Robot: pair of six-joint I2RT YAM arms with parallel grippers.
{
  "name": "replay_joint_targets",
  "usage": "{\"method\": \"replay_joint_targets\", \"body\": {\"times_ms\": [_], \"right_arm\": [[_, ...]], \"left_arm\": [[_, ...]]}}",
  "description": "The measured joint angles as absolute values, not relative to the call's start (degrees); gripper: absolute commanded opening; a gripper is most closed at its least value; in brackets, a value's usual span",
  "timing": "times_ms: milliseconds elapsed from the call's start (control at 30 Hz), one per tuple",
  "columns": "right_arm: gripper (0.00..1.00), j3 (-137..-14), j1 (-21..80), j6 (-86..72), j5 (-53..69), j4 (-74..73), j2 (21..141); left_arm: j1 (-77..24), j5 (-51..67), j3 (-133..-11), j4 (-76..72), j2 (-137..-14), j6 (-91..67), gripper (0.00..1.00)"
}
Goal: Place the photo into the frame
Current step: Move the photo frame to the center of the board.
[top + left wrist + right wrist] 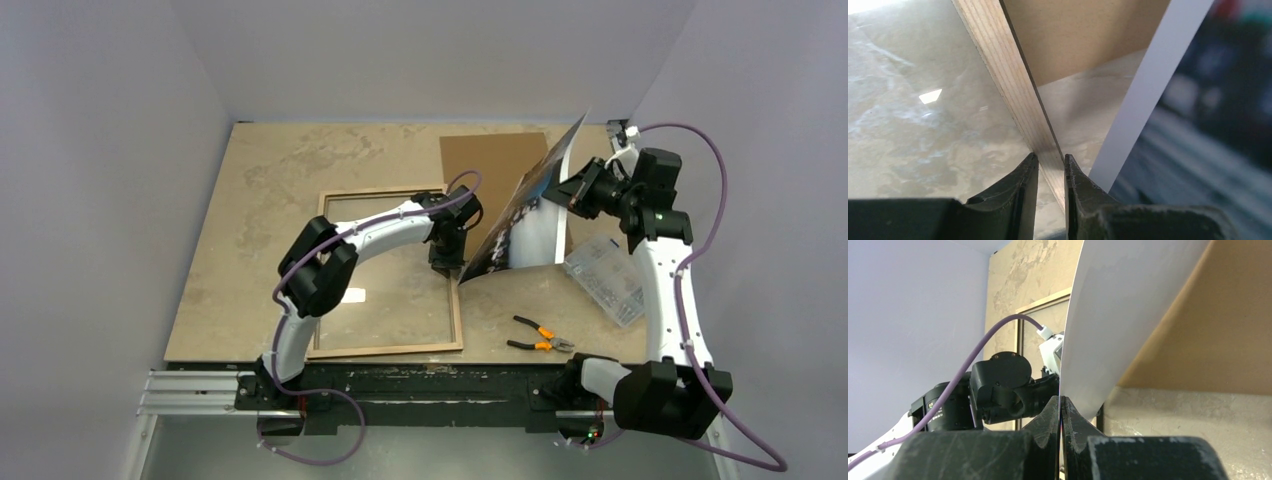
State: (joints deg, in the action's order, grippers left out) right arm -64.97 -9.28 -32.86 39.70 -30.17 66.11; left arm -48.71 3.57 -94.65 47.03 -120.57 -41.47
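Top external: table (260,200) carries frame (390,349) lying flat, wood side up. Brown backing board (490,160) sits behind it, partly hidden by photo (535,235). Orange-handled pliers (540,337) and clear plastic box (605,280) lie at table's right. Photo raised and tilted, lower corner at frame's right rail.

Left wrist: left pincer (1050,167) clamped on that rail, photo's printed face just right of it.

Right wrist: right pincer (1061,405) pinched together on photo's edge, white reverse curving upward, left arm (998,385) beyond.

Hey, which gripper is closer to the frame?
Left. The left gripper grips the frame by its rail; the right gripper holds the photo raised beyond that rail.
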Motion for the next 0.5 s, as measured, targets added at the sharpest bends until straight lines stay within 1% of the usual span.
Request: {"method": "replay_joint_targets", "body": {"times_ms": [133,167,233,300,367,433,500], "right_arm": [[0.0,-67.61,-9.72,-31.57,39.48,-32.38,65.98],[0.0,-68.2,-9.78,-31.29,39.48,-32.82,65.91],[0.0,-69.41,-9.8,-30.5,39.31,-33.58,65.58],[0.0,-70.06,-9.8,-29.89,38.92,-34.09,65.12],[0.0,-70.39,-9.8,-29.47,38.89,-34.7,64.84],[0.0,-70.61,-9.82,-29.21,38.89,-35.42,64.73],[0.0,-70.83,-9.8,-28.88,38.92,-36.23,64.75]], "left_arm": [[-49.56,6.04,-96.57,45.58,-121.62,-42.3,0.1],[-49.93,6.59,-97.08,45.19,-121.91,-42.39,0.11],[-50.48,7.31,-97.51,44.6,-122.26,-42.39,0.22],[-51.03,7.46,-97.62,44.49,-122.32,-42.35,0.37],[-51.33,7.51,-97.67,44.58,-122.32,-42.13,0.49],[-51.35,7.49,-97.73,44.64,-122.19,-41.89,0.57],[-51.11,7.55,-97.73,44.8,-121.54,-41.41,0.6]]}}
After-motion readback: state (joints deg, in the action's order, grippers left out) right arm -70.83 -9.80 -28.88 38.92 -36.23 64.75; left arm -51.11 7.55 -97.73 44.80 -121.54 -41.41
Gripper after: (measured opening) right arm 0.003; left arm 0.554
